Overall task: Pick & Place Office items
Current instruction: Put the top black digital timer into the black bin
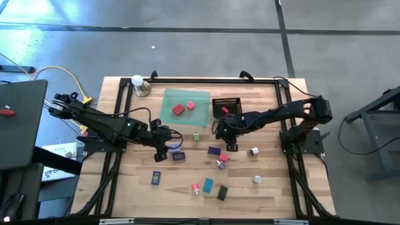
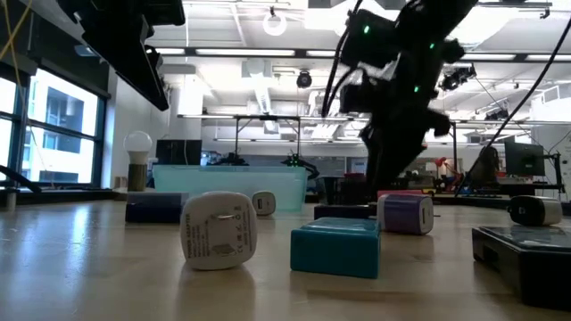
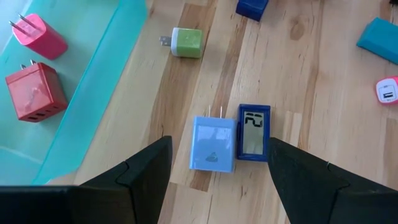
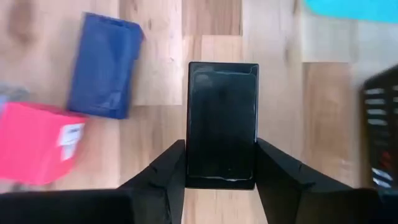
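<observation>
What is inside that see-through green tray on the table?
Two chargers lie in the green tray: a red block and a pink plug. The tray is translucent, so nothing appears hidden beneath them.

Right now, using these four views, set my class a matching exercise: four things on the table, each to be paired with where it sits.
Things:
1. red charger
2. light blue charger
3. black slab
4. green charger

Places:
A. between the right gripper's fingers
B. bare wood beside the tray
C. inside the green tray
D. ahead of the open left gripper

Pairs: 1-C, 2-D, 3-A, 4-B
</observation>
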